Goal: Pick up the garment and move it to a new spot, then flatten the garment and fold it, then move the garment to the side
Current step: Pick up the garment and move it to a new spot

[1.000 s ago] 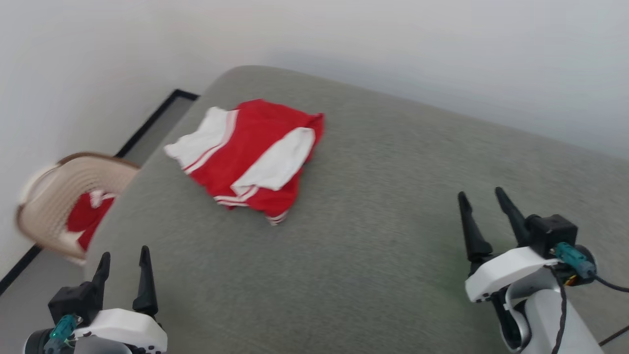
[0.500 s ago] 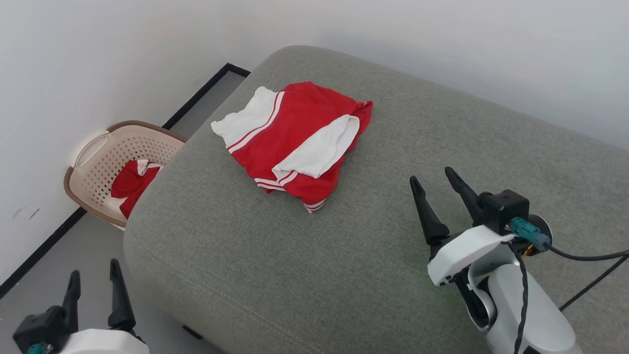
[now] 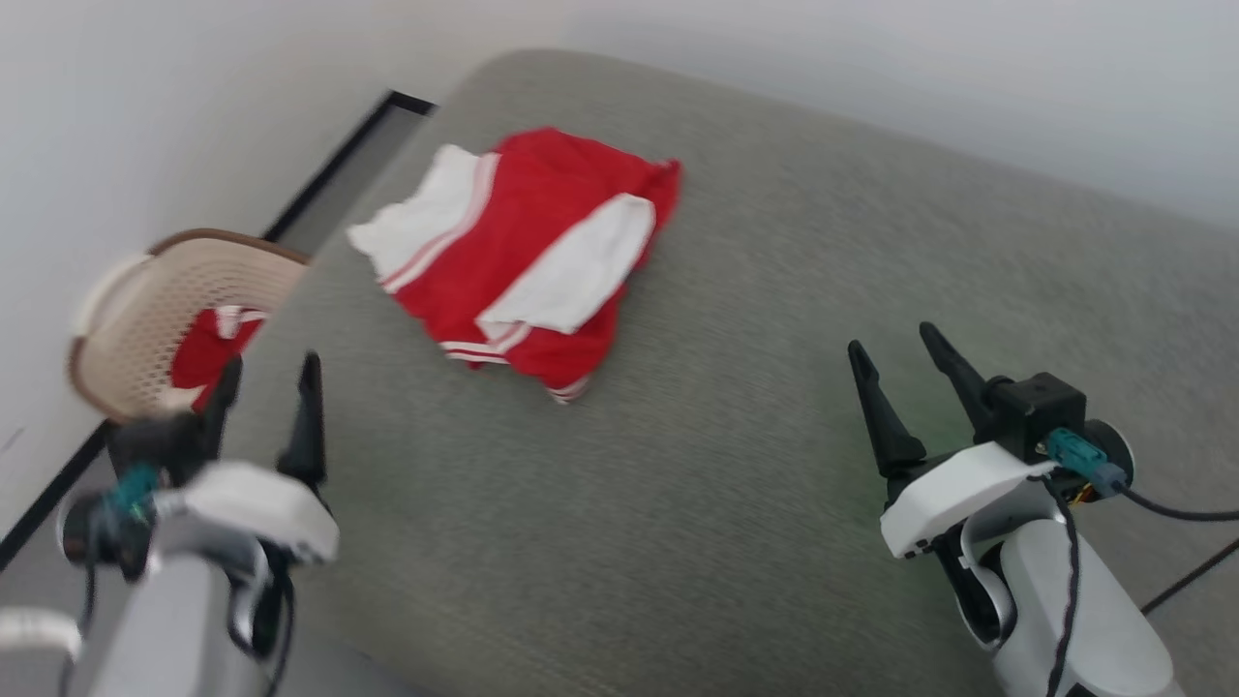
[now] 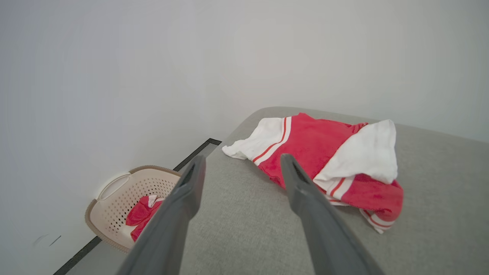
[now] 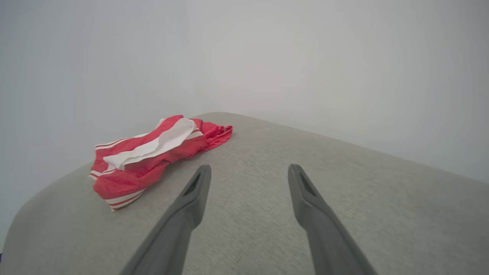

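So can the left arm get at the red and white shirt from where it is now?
Probably yes. The left gripper is open by the near left edge of the grey cushion, the shirt lies ahead of it, and bare upholstery lies between them; it would have to reach forward.

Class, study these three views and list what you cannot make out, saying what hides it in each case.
- Red cloth in the basket: left wrist view, partly behind the left gripper and the basket wall; what it is cannot be told.
- Garment: head view, motion blur smears the trim; its own folds hide the front.
- Right gripper: head view, arm cut off by the bottom edge.
- Grey cushion: every view, cut off by picture edges.
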Available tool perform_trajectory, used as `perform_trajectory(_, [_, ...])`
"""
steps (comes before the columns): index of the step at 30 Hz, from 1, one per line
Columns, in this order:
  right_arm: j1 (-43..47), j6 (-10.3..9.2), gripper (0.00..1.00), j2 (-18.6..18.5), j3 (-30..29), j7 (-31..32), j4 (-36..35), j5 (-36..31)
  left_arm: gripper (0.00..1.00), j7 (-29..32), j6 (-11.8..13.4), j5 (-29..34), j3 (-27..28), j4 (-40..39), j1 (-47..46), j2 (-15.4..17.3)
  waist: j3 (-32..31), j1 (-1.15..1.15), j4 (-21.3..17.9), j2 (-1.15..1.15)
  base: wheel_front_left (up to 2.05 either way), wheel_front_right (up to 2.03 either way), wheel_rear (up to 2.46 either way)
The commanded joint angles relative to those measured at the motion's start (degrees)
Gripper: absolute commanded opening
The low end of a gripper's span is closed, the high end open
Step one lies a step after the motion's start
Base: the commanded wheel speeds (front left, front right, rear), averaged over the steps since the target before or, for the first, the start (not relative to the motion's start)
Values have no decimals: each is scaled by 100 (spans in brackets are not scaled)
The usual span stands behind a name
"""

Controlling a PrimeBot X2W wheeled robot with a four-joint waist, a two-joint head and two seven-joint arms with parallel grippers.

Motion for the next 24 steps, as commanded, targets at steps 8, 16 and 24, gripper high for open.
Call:
perform_trajectory(8, [-228,0,100,40,-80,-29,-85,-184,100,1324,-3,-1749,-1015,1472,-1685,1241,1001,0,-1324,0,0,0,0])
perform_trajectory(16, [-277,0,100,163,-137,-29,-191,-228,100,3406,-4,-3772,-1435,1983,-2033,2028,1220,0,-1855,0,0,0,0])
perform_trajectory(24, [-436,0,100,146,-187,-30,-328,-324,100,4224,-5,-5099,-1513,1854,-2074,2181,1660,0,-2173,0,0,0,0])
